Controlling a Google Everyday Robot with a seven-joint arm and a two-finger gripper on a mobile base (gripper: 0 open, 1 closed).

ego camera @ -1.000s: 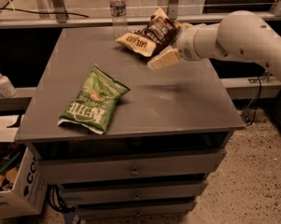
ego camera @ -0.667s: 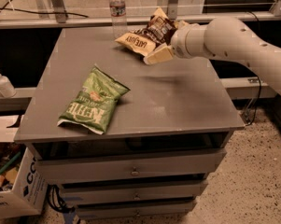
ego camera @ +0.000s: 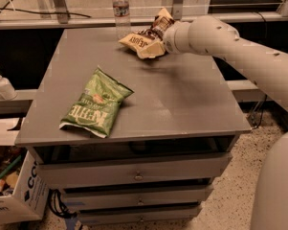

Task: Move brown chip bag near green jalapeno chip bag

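The brown chip bag [ego camera: 139,39] lies crinkled at the far middle of the grey table [ego camera: 182,99], dark brown part up, cream band with dark lettering toward the front. My gripper [ego camera: 153,47] is at the bag's right front edge, touching or overlapping it; the white arm reaches in from the right. The green jalapeno chip bag [ego camera: 96,104] lies flat near the table's front left, well apart from the brown bag.
A water bottle [ego camera: 120,5] stands on the table near its far edge, left of the brown bag. A pump bottle [ego camera: 2,84] sits on a ledge at the left. A cardboard box [ego camera: 14,195] stands on the floor at lower left. Drawers [ego camera: 136,174] are under the tabletop.
My arm has moved left, bringing the gripper from the right of the brown bag up against it. Both bags lie where they were.
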